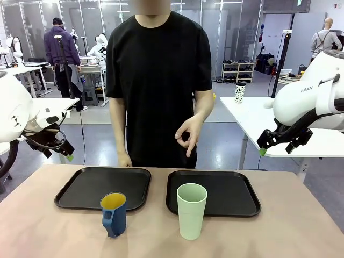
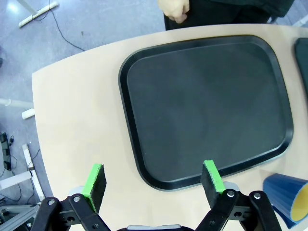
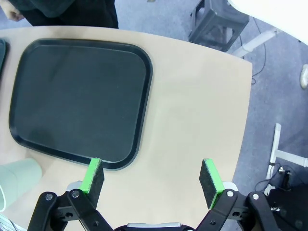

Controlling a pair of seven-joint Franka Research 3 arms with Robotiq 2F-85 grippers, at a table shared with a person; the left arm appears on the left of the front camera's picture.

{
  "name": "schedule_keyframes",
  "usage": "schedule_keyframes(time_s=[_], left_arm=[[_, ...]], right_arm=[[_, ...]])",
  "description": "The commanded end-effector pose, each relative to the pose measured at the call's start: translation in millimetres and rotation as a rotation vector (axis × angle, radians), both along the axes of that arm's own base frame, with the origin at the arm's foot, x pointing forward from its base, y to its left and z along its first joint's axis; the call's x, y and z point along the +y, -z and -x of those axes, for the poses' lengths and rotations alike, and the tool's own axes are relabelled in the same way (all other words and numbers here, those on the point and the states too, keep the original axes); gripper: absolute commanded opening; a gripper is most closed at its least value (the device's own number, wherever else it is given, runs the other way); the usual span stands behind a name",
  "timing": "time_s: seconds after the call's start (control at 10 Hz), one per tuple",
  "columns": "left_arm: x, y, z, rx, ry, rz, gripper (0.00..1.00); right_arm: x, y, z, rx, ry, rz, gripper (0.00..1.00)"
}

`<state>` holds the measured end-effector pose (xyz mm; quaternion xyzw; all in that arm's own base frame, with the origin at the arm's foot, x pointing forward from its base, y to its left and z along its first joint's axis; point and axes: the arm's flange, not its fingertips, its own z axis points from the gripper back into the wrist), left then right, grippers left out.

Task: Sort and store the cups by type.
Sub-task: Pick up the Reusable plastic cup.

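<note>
Step in hand: the sorting is judged not yet begun; both cups stand on the tabletop [image 1: 43,231], outside the trays.
Left hand [image 2: 154,175]: it is held above the tabletop with its jaws spread wide, and nothing is gripped.
Right hand [image 3: 153,171]: it is likewise raised, spread wide and empty.
Blue mug [image 1: 114,215]: it is seen low and to the right of the left hand in the left wrist view, well apart from the fingers, just beside the near edge of the left tray [image 2: 207,106].
Mint tumbler [image 1: 192,210]: it is seen low and to the left of the right hand in the right wrist view, well apart from it, just short of the near edge of the right tray [image 3: 77,96].
Trays: one lies ahead of each hand, and nothing is seen lying in either.
Next move: a descent towards the nearer cup is judged to be called for. The jaws must be set around the cup wall, clear of the mug's handle, before a lift into a tray.
Person's hand [image 1: 188,137]: it is held up with thumb and forefinger joined; its meaning cannot be told.
Hidden or unclear: the mug is cut off at the left wrist view's edge and the tumbler at the right wrist view's edge. Which tray is meant for which cup cannot be made out.
</note>
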<state>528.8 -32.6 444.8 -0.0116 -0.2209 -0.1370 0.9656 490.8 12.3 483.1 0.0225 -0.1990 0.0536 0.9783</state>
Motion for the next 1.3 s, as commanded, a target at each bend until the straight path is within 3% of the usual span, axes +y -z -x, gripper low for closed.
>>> schedule_keyframes(time_s=[0.0, 1.2], left_arm=[[2.3, -0.8, 1.2, -0.001, -0.003, 0.005, 1.0], [2.3, -0.8, 1.2, -0.001, -0.003, 0.005, 1.0]], right_arm=[[-2.0, -0.6, 1.3, -0.007, 0.002, 0.006, 1.0], [-2.0, -0.6, 1.3, -0.007, 0.002, 0.006, 1.0]])
